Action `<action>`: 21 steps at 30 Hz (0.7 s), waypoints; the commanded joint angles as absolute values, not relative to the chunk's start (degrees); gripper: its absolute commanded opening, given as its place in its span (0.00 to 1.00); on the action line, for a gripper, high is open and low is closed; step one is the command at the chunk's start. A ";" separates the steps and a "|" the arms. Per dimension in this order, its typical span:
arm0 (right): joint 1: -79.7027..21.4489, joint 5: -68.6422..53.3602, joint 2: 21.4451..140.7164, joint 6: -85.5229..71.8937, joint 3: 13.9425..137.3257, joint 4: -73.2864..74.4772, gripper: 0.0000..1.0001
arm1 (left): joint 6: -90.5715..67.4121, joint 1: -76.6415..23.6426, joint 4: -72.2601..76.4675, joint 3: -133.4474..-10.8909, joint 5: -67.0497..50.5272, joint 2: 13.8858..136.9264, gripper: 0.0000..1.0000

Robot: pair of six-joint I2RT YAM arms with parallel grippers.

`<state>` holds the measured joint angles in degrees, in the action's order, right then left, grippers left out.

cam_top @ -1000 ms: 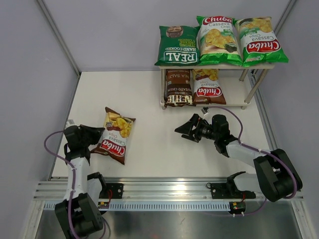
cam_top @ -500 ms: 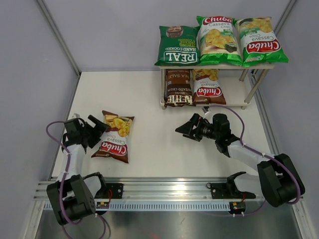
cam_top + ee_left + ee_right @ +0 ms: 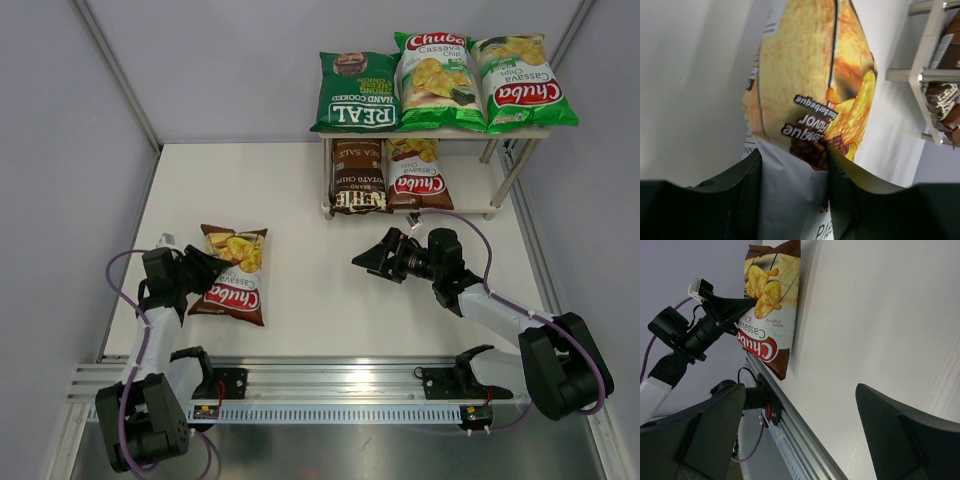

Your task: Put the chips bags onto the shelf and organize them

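By the table [image 3: 300, 190] edge, left tool [image 3: 207, 270] pinches the brown-red bag [image 3: 237, 288] — right tool [image 3: 375, 252] spread mid-table.

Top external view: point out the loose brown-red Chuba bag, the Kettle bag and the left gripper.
brown-red Chuba bag [image 3: 234, 292]: top external, its red logo.
Kettle bag [image 3: 359, 176]: top external, front panel's middle.
left gripper [image 3: 207, 272]: top external, between its fingertips.

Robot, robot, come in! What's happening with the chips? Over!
Left end effector astride last bag, grip unclear. Right end effector open, hovering midtable. Five others on shelf, lower right free.
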<state>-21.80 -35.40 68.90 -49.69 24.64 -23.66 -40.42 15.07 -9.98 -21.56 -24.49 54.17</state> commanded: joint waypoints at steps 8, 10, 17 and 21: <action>-22.41 -35.68 68.73 -50.18 25.84 -26.80 0.99 | -55.87 14.68 -0.28 -17.32 -26.10 41.41 0.27; -22.32 -36.56 69.52 -51.15 25.40 -28.99 1.00 | -59.83 14.77 2.19 -17.23 -26.89 40.43 0.21; -23.38 -37.88 71.54 -54.49 24.79 -34.53 1.00 | -71.44 14.24 12.99 -17.14 -30.23 39.90 0.18; -27.41 -36.31 71.37 -56.25 24.70 -39.63 0.99 | -79.08 11.88 17.83 -16.44 -27.96 36.14 0.18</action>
